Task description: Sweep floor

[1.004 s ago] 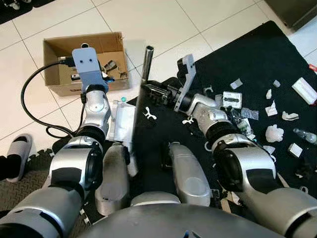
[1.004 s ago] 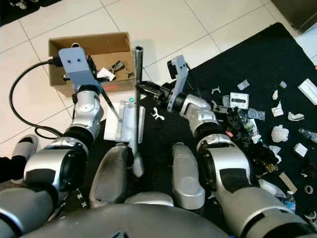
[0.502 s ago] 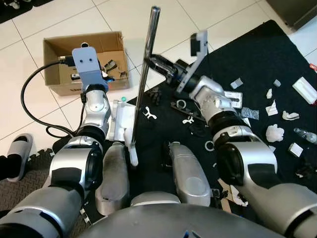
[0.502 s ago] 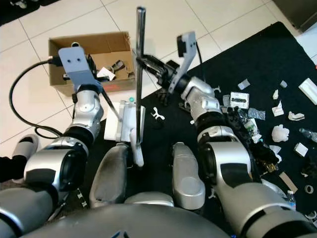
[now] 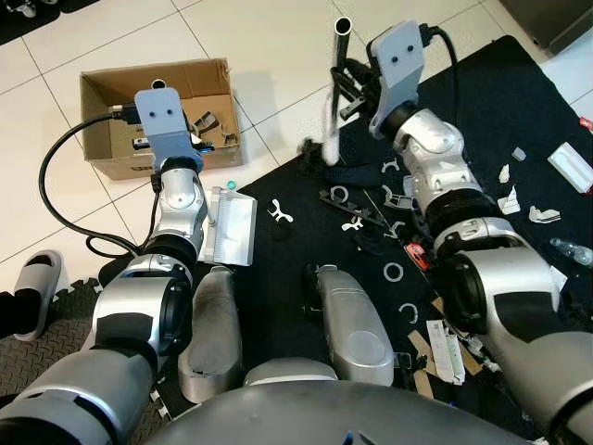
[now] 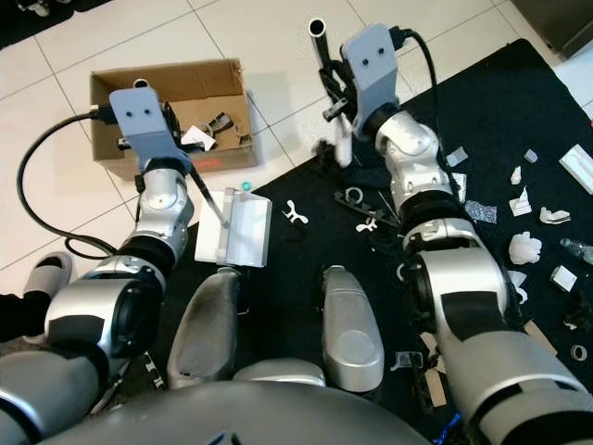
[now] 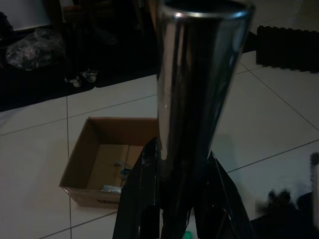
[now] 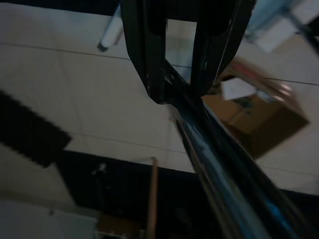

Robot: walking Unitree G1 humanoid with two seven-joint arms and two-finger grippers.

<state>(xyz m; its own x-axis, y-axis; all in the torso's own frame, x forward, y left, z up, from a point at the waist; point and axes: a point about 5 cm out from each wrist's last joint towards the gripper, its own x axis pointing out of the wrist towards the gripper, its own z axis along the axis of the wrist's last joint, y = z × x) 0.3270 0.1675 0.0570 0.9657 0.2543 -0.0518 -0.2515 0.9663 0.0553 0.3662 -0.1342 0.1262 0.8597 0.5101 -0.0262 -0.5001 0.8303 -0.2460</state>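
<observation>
Right pincer raised at far centre, over the far edge of the black mat, fingers clamped on a metal pole. The right wrist view confirms it: both black fingers bear on the shiny pole that runs away between them. Pole top open, tubular. Below the grip the pole is blurred; a pale blurred part hangs near the mat edge. Cannot tell what sits at its lower end.

Left pincer clamped on a second shiny tube, which stands up between its two fingers in the left wrist view. In the head views the left arm reaches forward on the left side, wrist camera block above the near rim of the cardboard box. A thin rod runs from that arm down to a white dustpan, which lies on the mat's left edge just beside the left forearm.

Box: on the white tile floor, far left, open, holding small mixed bits. A black cable loops over the tiles left of the arm.

Litter on the mat:
- white clips and rings, centre, near the right forearm;
- paper scraps and white plastic pieces, right side;
- a small white clip, just right of the dustpan.

A grey slipper lies at the left edge, partly on a dark ribbed mat.
</observation>
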